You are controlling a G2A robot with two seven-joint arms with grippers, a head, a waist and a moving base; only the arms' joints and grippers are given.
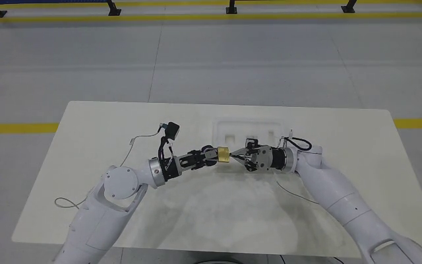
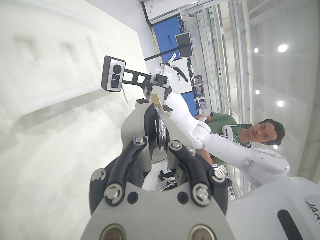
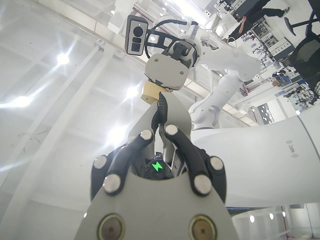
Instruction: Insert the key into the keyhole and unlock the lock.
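Item: lock [image 1: 224, 154], clamped in left claw [image 1: 213, 155] above mid-counter [image 1: 198, 218]. Item: key [image 1: 234, 157], apparently pinched in right claw [image 1: 240, 158], tip at lock. Hazard: off-axis push twists lock, jamming key.

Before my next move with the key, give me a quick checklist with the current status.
1. Left pincer shut on lock: ok.
2. Right pincer shut on key: ok.
3. Pincers facing each other, roughly in line: ok.
4. Key tip seated in keyhole: cannot tell, too small to see.
5. Lock held above table, apart from foam tray: ok.
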